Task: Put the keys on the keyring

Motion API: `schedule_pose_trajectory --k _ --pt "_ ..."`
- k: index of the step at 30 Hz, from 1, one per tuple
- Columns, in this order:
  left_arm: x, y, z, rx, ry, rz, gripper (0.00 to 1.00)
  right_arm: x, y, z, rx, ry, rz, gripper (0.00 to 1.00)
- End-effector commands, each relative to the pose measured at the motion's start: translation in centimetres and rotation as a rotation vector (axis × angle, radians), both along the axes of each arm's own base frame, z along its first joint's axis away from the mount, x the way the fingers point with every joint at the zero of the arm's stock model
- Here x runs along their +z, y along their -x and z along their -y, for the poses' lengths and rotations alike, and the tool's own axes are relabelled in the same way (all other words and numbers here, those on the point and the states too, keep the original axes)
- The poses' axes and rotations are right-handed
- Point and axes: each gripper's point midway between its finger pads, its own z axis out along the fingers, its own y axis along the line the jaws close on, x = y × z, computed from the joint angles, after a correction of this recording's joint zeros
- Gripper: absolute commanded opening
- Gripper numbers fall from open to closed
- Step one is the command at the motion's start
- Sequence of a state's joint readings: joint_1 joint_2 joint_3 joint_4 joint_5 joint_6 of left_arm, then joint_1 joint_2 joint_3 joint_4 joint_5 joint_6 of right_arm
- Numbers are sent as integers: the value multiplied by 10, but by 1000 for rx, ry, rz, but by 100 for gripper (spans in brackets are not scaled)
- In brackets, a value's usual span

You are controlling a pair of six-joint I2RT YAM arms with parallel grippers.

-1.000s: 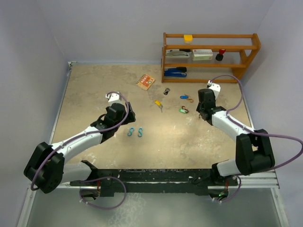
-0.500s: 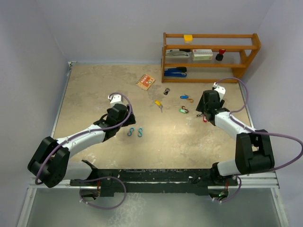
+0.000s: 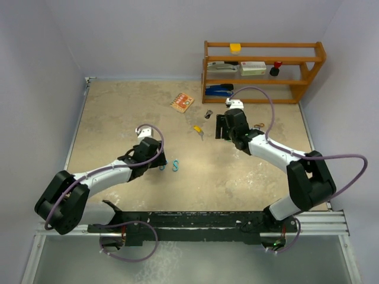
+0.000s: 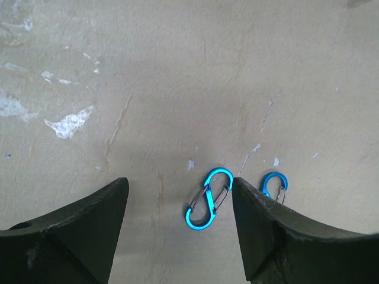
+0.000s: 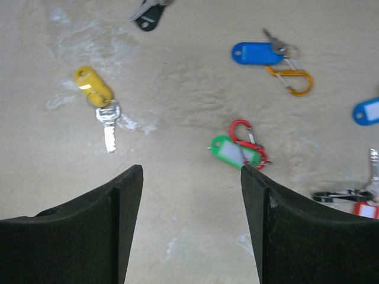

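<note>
My left gripper (image 4: 179,183) is open just above the table. A blue clip keyring (image 4: 208,198) lies between its fingers, close to the right one. A second blue clip (image 4: 273,184) is half hidden behind that finger. My right gripper (image 5: 191,170) is open over bare table, holding nothing. Ahead of it lie the keys: a yellow-tagged one (image 5: 98,94), a black-tagged one (image 5: 148,18), a blue-tagged one (image 5: 256,53) on an orange clip (image 5: 290,80), and a green-tagged one (image 5: 237,152) on a red clip (image 5: 243,133). A red tag (image 5: 366,209) with a black clip shows at the right edge.
A wooden shelf (image 3: 263,71) with a blue stapler and boxes stands at the back right. A small orange booklet (image 3: 182,102) lies behind the keys. Another blue tag (image 5: 367,111) sits at the right edge of the right wrist view. Walls close in the table on both sides.
My right gripper opened, left a red-tagged piece on the table at the right, and swung left over the keys. My left gripper edged closer to the blue clips.
</note>
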State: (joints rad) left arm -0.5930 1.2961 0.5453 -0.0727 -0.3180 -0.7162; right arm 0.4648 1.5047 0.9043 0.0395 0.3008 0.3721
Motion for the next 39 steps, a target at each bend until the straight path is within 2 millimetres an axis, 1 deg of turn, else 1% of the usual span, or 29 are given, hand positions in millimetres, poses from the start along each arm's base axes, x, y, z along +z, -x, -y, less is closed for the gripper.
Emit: schedule_pose_trajectory --k 1,5,9,14,19,23,29,39 --pt "1 6 8 -19 1 3 67 15 -8 -36 101 -29 31 69" --pt "-2 10 15 -43 -28 1 67 18 -7 -51 135 -31 34 70" --pt "-7 12 20 -60 -65 -4 67 21 -5 -55 145 -45 46 70" --pt "-11 13 16 -50 -100 -6 66 25 -3 -55 148 -47 50 69" --pt "-16 13 13 -45 -128 -10 61 26 -2 -54 148 -51 55 69" --pt "-21 13 13 -49 -172 -11 58 27 -1 -53 145 -48 57 70" --pt "-24 16 17 -60 -207 -8 57 24 1 -51 141 -46 53 70" --pt "-31 21 22 -66 -236 -21 47 20 2 -50 140 -41 44 70"
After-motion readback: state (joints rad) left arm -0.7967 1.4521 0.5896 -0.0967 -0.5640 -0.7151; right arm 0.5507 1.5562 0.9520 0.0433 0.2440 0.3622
